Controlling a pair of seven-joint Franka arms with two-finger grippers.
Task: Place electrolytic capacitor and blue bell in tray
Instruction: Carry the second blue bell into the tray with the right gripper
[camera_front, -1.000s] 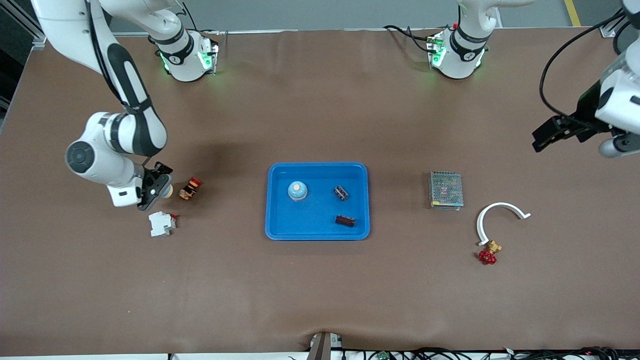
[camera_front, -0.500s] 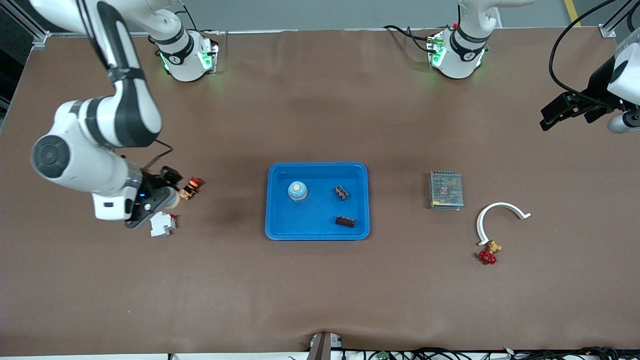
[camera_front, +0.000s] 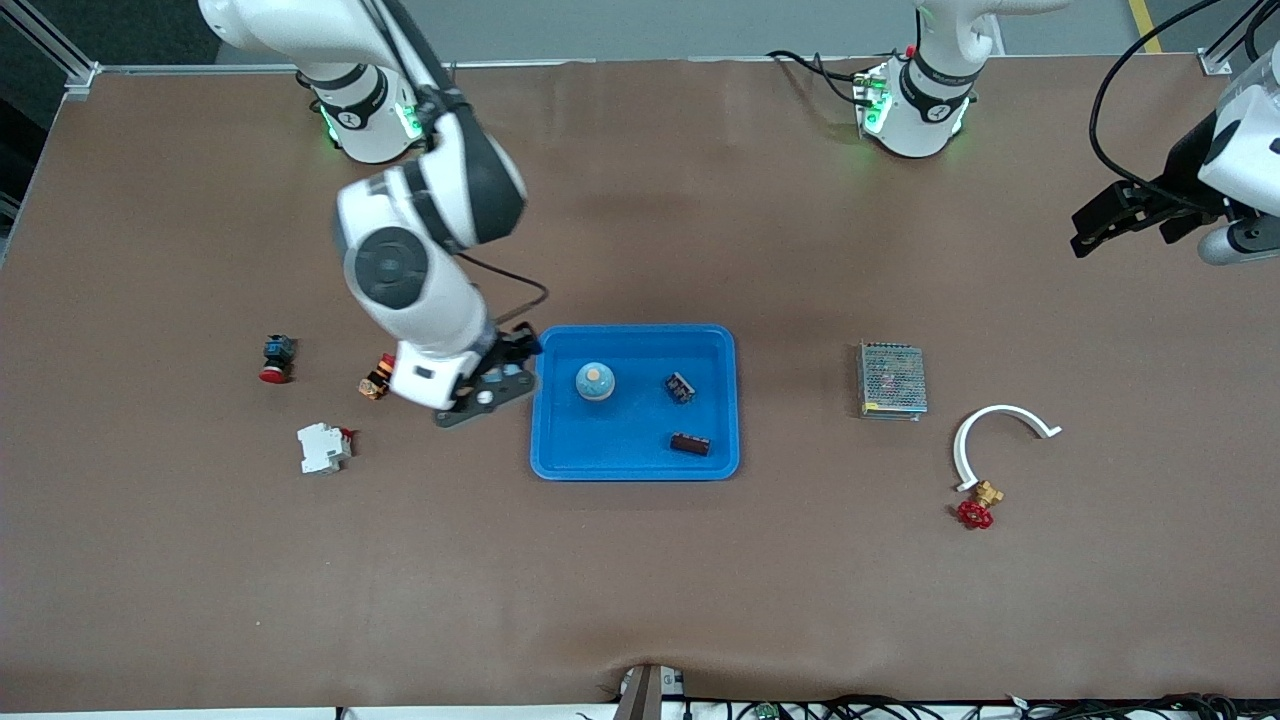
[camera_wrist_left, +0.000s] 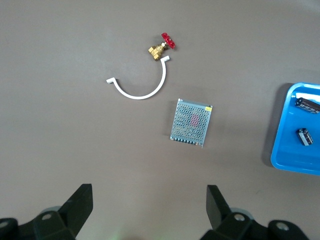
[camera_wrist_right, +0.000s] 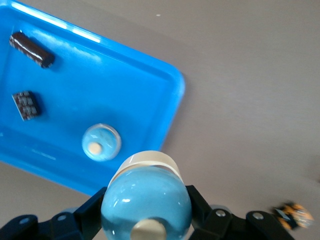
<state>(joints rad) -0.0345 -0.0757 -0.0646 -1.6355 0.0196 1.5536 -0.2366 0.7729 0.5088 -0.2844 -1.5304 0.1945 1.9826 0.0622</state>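
Blue tray (camera_front: 635, 465) sits mid-bench. Inside it: a pale blue bell (camera_front: 594, 381) at about 10 o'clock of the tray's middle, a small black ribbed part (camera_front: 681, 386) at 2 o'clock, and a dark cylinder capacitor (camera_front: 690, 442) at 4 o'clock, all three apart from each other.

Right gripper (camera_front: 487, 393) hangs over the bench just beside the tray's short rim, at the tray's 9 o'clock in the front view. Its jaws are clamped on a second blue bell (camera_wrist_right: 146, 197), dome and button facing the wrist camera. That bell is not in the tray.

Left gripper (camera_wrist_left: 148, 210) waits in the air over the left arm's end of the bench, jaws wide and holding nothing.

Also on the bench: a grey mesh box (camera_front: 891, 379) at the tray's 3 o'clock, with a white curved strip (camera_front: 960, 440) and a red-handled brass valve (camera_front: 977, 507) touching at the box's 5 o'clock. Toward the right arm's end are a red push-button (camera_front: 275, 358), a small orange-black part (camera_front: 375, 382) and a white breaker (camera_front: 323, 447).
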